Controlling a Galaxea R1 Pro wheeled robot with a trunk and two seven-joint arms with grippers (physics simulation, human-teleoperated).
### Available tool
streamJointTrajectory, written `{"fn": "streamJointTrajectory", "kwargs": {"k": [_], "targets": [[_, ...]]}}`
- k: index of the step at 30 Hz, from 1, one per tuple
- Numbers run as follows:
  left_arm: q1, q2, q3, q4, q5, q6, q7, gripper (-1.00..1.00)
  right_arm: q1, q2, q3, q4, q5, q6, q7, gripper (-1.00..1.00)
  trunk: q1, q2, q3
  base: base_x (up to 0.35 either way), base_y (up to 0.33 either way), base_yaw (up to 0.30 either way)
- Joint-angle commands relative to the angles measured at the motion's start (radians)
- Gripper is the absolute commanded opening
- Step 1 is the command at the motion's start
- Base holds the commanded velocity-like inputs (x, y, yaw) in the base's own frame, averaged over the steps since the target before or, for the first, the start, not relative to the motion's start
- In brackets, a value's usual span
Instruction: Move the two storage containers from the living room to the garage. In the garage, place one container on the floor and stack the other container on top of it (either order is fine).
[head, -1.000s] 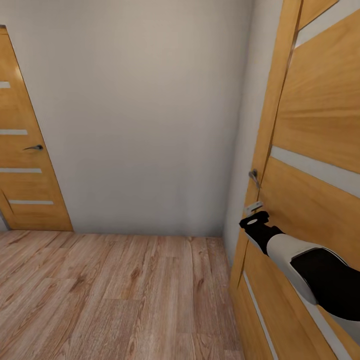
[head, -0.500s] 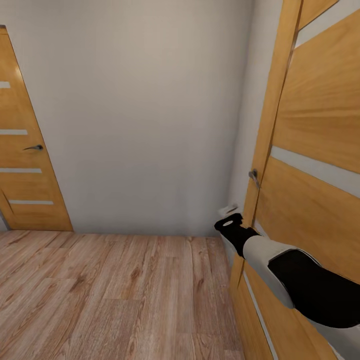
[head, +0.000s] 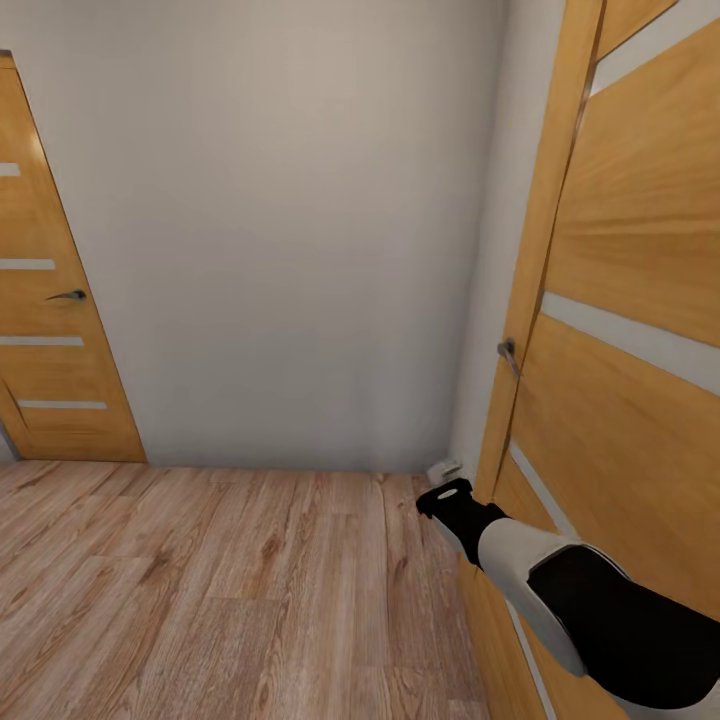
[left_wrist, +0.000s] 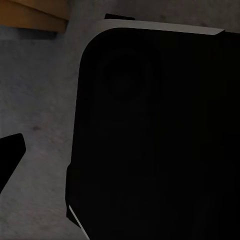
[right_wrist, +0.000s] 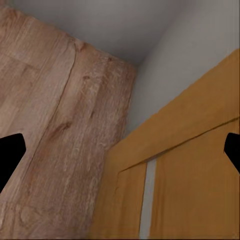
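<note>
My right claw (head: 443, 478), spread wide and empty, hangs below the door handle (head: 508, 352). Risk: my forearm scrapes the wooden door (head: 620, 330) if I roll forward.

Plain pale wall (head: 290, 220) straight ahead, light wood-plank floor (head: 220, 590) below, wooden door (head: 45, 330) far left, another wooden door (head: 620, 300) close right.

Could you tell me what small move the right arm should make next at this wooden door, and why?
Probably raise the right gripper back up toward the door handle. In the head view it sits low beside the right door's edge, well below the handle, and the right wrist view shows its fingers spread wide with nothing between them, so the door is not yet gripped.
</note>
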Motion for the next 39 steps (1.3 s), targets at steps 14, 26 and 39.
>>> {"fn": "streamJointTrajectory", "kwargs": {"k": [14,26,39], "targets": [[0.0,-0.001,0.003,-0.001,0.008,-0.002,0.0,1.0,0.061,-0.004,0.007,0.003,-0.005,0.005,0.006,1.0,0.0,-0.001,-0.001,0.0,0.0,0.0],[0.0,-0.002,0.004,-0.001,0.007,-0.002,0.0,1.0,0.46,-0.019,0.007,0.004,-0.003,-0.039,0.004,1.0,0.0,-0.001,-0.001,0.0,0.0,0.0],[0.0,-0.006,0.006,-0.001,0.007,-0.002,0.001,1.0,0.809,-0.1,0.007,0.004,0.0,-0.219,0.018,1.0,0.0,-0.001,-0.001,0.0,0.0,0.0]]}}
